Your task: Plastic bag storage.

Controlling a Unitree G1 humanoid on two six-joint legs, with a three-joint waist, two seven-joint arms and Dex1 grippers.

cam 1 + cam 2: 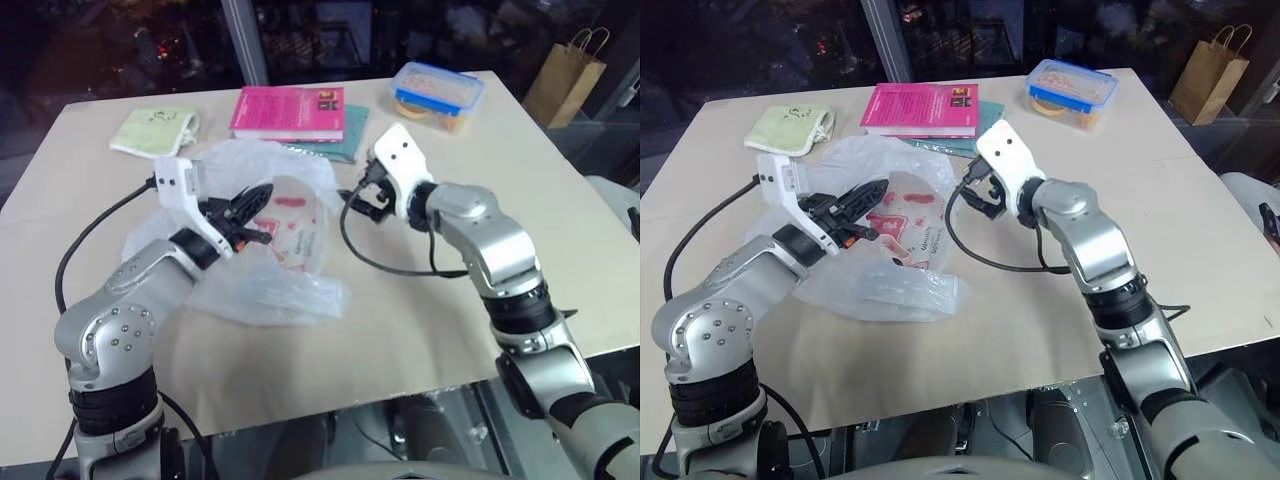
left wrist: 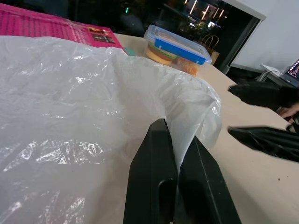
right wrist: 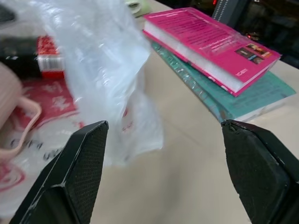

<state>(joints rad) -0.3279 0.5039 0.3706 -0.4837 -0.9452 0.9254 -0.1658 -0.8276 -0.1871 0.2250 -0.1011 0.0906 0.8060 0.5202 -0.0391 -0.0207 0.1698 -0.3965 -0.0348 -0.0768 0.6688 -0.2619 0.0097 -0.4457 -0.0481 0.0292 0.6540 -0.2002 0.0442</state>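
A: What do you have in front of you, biggest thing first?

B: You're over a pale tabletop point(image 1: 420, 330). On it, left of centre, lies the plastic bag point(image 1: 265, 290), crinkled and translucent white with red marks. Part of it is lifted off the surface.

A: Who holds that lifted part?

B: Your left gripper point(image 2: 175, 156). Its two black fingers are pressed together on a fold of the bag's film, which rises between them in the left wrist view.

A: And the right gripper?

B: Your right gripper point(image 3: 163, 154) hangs just beside the bag's right edge with its fingers spread wide apart and nothing between them. The bag's loose edge sits near one finger; you can't tell whether it touches.

A: What lies behind the bag?

B: A pink book point(image 1: 290, 112) resting on a teal book point(image 3: 243, 100), at the table's far side, near the bag's rear edge. To their right stands a clear box with a blue lid point(image 1: 438, 95). To their left lies a pale green cloth point(image 1: 155, 130). A brown paper bag with handles point(image 1: 566, 78) stands beyond the table's far right corner.
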